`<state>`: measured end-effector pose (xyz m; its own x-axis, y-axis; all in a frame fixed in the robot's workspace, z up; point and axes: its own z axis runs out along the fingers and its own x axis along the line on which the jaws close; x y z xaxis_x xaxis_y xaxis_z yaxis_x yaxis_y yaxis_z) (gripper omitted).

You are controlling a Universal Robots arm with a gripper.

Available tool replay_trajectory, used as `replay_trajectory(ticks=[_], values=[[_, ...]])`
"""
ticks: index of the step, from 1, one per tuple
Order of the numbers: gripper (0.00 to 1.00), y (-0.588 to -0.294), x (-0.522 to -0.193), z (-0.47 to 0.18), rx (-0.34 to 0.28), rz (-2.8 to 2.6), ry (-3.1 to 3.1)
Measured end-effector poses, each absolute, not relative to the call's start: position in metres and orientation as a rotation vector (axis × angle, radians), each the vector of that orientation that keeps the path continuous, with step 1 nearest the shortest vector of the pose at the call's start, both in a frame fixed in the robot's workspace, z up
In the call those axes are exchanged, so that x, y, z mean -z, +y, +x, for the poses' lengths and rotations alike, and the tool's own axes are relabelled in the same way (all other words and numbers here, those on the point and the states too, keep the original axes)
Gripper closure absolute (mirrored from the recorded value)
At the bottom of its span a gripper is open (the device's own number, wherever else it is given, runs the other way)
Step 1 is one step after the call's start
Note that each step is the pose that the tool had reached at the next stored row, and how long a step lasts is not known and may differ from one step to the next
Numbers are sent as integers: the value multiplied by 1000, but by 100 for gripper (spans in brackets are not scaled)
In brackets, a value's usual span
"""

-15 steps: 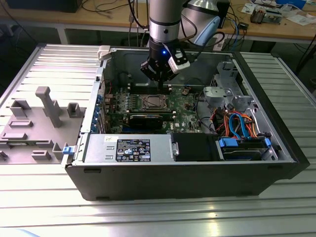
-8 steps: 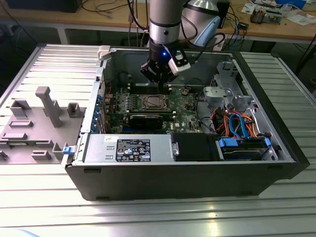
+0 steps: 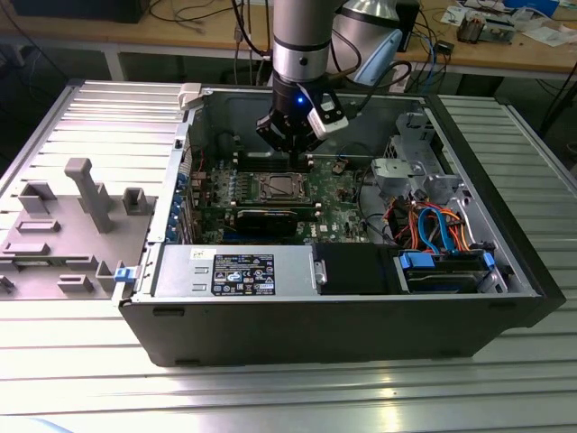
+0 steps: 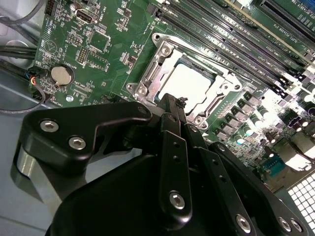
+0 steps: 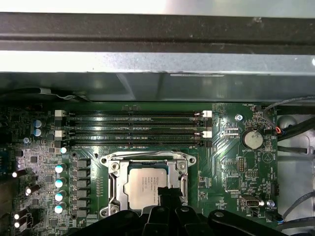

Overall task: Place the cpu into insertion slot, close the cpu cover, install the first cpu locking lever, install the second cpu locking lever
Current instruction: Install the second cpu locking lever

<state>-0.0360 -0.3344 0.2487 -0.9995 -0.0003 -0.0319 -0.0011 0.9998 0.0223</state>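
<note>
The cpu [image 5: 146,185] sits in the insertion slot [image 5: 112,184] on the green motherboard [image 5: 236,172], the cpu cover [image 4: 156,73] lying flat around it. The end effector [image 4: 170,105] hangs just above the socket's edge — its 2 fingers [image 4: 172,147] pressed together, pinching nothing.

Near edge of cpu [image 5: 147,185] and insertion slot [image 5: 111,183] hidden behind gripper [image 5: 165,194] in first wrist view. Same edge masked by black linkage in second wrist view. Locking levers too fine to distinguish in exterior view. Motherboard [image 5: 241,167] cropped at left side in first wrist view. Fingers shut.
</note>
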Motion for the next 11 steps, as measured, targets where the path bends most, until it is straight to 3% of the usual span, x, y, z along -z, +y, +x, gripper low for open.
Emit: replay_trajectory(ticks=[11], values=[[89,-334,-252,-36,-33,-1,3110]])
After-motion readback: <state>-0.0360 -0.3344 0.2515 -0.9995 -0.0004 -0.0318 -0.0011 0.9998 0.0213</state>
